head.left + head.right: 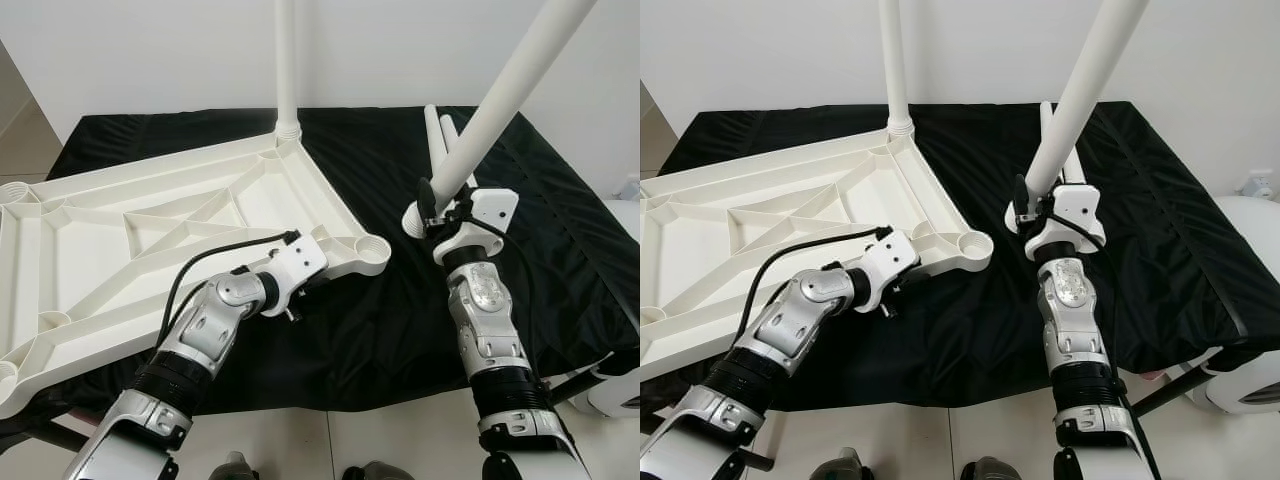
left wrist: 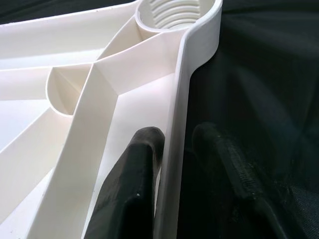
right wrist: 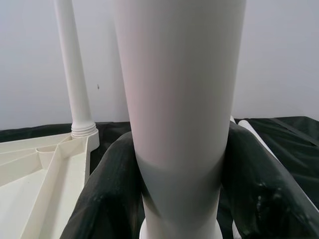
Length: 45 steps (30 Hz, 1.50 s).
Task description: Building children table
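— While the right tool (image 1: 437,203) has its two black fingers closed around that white leg (image 1: 505,85), how should it go about this step?

— My judgement: swing the leg's lower end over the empty threaded socket (image 1: 372,248) at the near corner of the tabletop (image 1: 150,225), stand the leg upright like the one already fitted (image 1: 286,60), then turn it so the thread catches. Starting it tilted risks cross-threading.

— And the tilt now?

— The leg leans away up and to the right, its lower end just above the black cloth (image 1: 560,210) on the bench, near the socket but to the right of it, not over it.

— What does the left tool (image 2: 177,149) do?

— It pinches the tabletop's side rim, one finger (image 2: 142,164) inside the rim wall, the other outside against the cloth, closed on the plastic. It sits just short of the socket along that edge, so it can brace the tabletop against the twisting. It should grip firmly; the tabletop lies upside down, ribs up, and could slide on the cloth.

— Spare parts?

— Two more legs (image 1: 437,135) lie on the cloth behind the right tool, partly hidden by the held leg.
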{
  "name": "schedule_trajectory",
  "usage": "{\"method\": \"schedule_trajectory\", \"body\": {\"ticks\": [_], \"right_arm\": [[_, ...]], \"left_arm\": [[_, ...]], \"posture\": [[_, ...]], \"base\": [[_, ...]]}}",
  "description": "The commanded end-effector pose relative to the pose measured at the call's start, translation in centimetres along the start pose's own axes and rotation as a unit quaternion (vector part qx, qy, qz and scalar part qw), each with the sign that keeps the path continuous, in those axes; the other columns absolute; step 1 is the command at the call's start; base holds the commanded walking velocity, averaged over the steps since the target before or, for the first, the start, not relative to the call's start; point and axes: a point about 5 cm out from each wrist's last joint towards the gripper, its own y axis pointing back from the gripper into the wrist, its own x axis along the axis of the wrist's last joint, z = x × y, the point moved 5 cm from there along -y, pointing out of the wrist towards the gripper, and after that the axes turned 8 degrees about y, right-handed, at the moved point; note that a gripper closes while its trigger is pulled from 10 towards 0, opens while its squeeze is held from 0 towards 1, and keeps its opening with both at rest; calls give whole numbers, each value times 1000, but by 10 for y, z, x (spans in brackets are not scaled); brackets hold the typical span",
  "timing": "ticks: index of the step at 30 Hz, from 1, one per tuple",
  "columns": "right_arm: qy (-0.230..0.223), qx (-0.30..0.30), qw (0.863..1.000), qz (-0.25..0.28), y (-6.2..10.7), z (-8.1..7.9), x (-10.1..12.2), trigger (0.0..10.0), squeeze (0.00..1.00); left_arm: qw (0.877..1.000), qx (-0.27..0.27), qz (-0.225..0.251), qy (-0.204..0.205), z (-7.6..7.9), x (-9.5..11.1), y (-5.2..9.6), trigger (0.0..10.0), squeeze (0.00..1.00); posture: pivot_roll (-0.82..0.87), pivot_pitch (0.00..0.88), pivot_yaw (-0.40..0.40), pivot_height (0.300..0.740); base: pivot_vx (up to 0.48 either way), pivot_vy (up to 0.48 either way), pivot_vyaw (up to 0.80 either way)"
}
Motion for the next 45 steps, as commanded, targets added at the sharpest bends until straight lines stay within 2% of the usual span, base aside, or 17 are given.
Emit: {"method": "schedule_trajectory", "body": {"ticks": [1, 2, 3, 4, 5, 14, 15, 16, 20, 28, 29, 30, 31, 32, 33, 45], "right_arm": [[-4, 4, 1000, 12, -2, -3, 7, 10000, 0], [-4, 4, 1000, 12, -2, -3, 7, 10000, 0], [-6, 9, 1000, 11, -2, -5, 7, 10000, 0], [-7, 12, 1000, 11, -2, -6, 8, 10000, 0], [-15, 16, 1000, 9, -3, -8, 8, 10000, 0], [-27, 35, 999, -20, -9, -16, 5, 10000, 0], [-25, 45, 998, -25, -12, -21, 4, 10000, 0], [-23, 52, 998, -29, -13, -24, 4, 10000, 0], [-30, 71, 996, -42, -19, -34, 4, 10000, 0], [-56, 120, 991, -29, -25, -52, 17, 10000, 0], [-56, 130, 989, -30, -24, -56, 17, 10000, 0], [-58, 141, 988, -31, -22, -59, 17, 10000, 0], [-59, 150, 986, -33, -20, -62, 17, 10000, 0], [-59, 150, 986, -33, -20, -62, 17, 10000, 0], [-60, 156, 985, -36, -18, -63, 16, 10000, 0], [-96, 179, 977, -61, 0, -58, 10, 10000, 0]], "left_arm": [[999, -18, -29, 5, 3, -12, 0, 7490, 0], [999, -18, -29, 5, 3, -12, 0, 7490, 0], [999, -20, -31, 4, 3, -15, 2, 0, 0], [999, -22, -33, 4, 4, -16, 3, 0, 0], [999, -18, -40, 4, 2, -19, 4, 10000, 0], [999, -12, -43, 17, 0, -24, 7, 9647, 0], [999, -9, -43, 14, -1, -24, 9, 3608, 0], [999, -7, -43, 12, -1, -25, 10, 9882, 0], [999, -5, -48, 10, -2, -28, 14, 10000, 0], [998, 12, -58, 18, -5, -32, 15, 10000, 0], [998, 12, -54, 20, -4, -31, 16, 8471, 0], [998, 11, -52, 21, -4, -30, 16, 0, 0], [998, 11, -52, 22, -4, -30, 17, 627, 0], [998, 11, -52, 22, -4, -30, 17, 627, 0], [998, 14, -56, 20, -4, -32, 17, 10000, 0], [997, 30, -65, 22, -10, -36, 21, 10000, 0]], "posture": [[25, 0, 12, 740], [25, 0, 12, 740], [23, 0, 7, 740], [23, 0, 7, 740], [26, 0, -2, 740], [28, 0, -14, 740], [30, 0, -23, 740], [30, 0, -23, 740], [35, 0, -35, 740], [43, 0, -54, 740], [44, 0, -59, 740], [45, 0, -62, 740], [45, 0, -62, 740], [45, 0, -62, 740], [45, 0, -63, 740], [39, 0, -63, 740]], "base": [[0, 0, 0], [0, 0, 0], [0, 0, 0], [0, 0, 0], [0, 0, 0], [0, 0, 0], [0, 0, 0], [0, 0, 0], [0, 0, 0], [0, 0, 0], [0, 0, 0], [0, 0, 0], [0, 0, 0], [0, 0, 0], [0, 0, 0], [0, 0, 0]]}}
